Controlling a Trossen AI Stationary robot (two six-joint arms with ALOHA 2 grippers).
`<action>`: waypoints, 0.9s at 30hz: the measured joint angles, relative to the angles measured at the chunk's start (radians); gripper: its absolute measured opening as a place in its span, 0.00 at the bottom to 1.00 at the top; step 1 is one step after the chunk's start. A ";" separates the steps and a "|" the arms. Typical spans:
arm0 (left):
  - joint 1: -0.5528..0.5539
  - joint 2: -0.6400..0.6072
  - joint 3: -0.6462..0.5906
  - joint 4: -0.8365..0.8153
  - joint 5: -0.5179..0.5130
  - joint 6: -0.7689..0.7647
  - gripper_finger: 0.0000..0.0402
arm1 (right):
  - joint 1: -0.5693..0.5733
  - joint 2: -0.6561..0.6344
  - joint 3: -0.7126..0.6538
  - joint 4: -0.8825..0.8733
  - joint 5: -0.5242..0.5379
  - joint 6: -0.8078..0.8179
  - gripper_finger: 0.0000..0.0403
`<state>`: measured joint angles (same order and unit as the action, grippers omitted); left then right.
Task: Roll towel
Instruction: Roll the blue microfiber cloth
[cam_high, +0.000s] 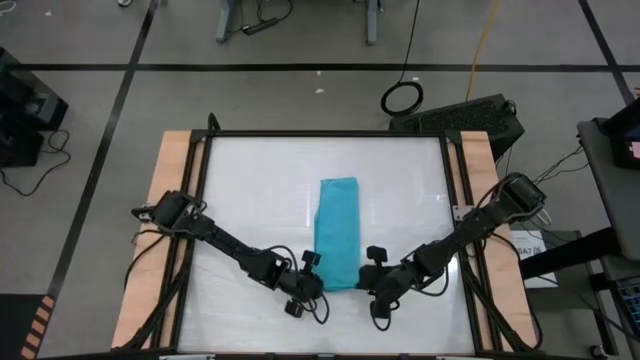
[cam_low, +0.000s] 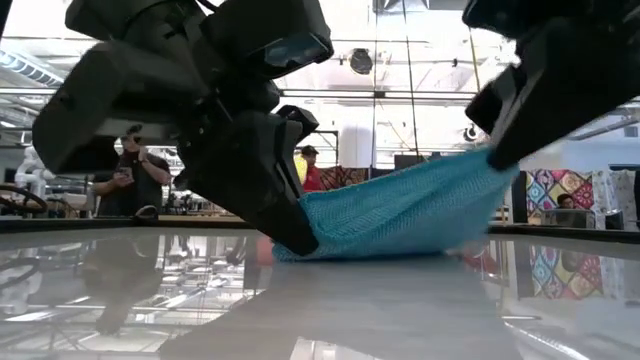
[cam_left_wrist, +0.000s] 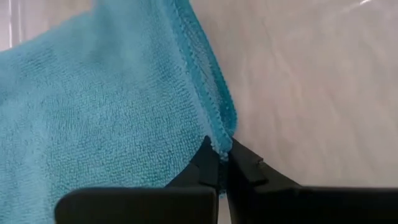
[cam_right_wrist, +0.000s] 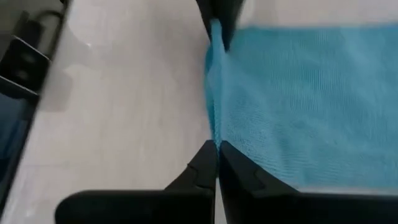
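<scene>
On the white tabletop (cam_high: 250, 190), the left gripper (cam_high: 312, 281) sits at about seven o'clock from the middle, its fingers pinched tight on the near left corner of the towel (cam_high: 337, 232), the stitched hem caught right between the tips in the left wrist view (cam_left_wrist: 219, 160). The towel itself lies as a narrow turquoise strip running from well beyond the middle of the tabletop back across it toward six o'clock, its near end lifted off the surface and sagging between the two arms in the low view (cam_low: 405, 215). At about five o'clock the right gripper (cam_high: 372, 284) is closed the same way on the near right corner, the cloth edge squeezed between its tips (cam_right_wrist: 217, 154).
</scene>
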<state>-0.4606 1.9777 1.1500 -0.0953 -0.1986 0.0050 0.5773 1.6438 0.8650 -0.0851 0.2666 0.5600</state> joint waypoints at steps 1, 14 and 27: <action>0.000 -0.002 0.000 0.004 0.008 -0.012 0.02 | -0.003 0.002 0.000 -0.016 -0.007 0.012 0.00; -0.017 -0.018 -0.013 0.101 0.025 -0.153 0.02 | -0.008 0.003 -0.001 -0.041 -0.006 0.087 0.00; -0.024 -0.019 -0.255 0.610 -0.005 -0.387 0.02 | -0.008 0.003 -0.083 0.071 -0.002 0.168 0.00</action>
<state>-0.4850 1.9591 0.8951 0.5148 -0.2039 -0.3825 0.5690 1.6466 0.7825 -0.0141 0.2646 0.7279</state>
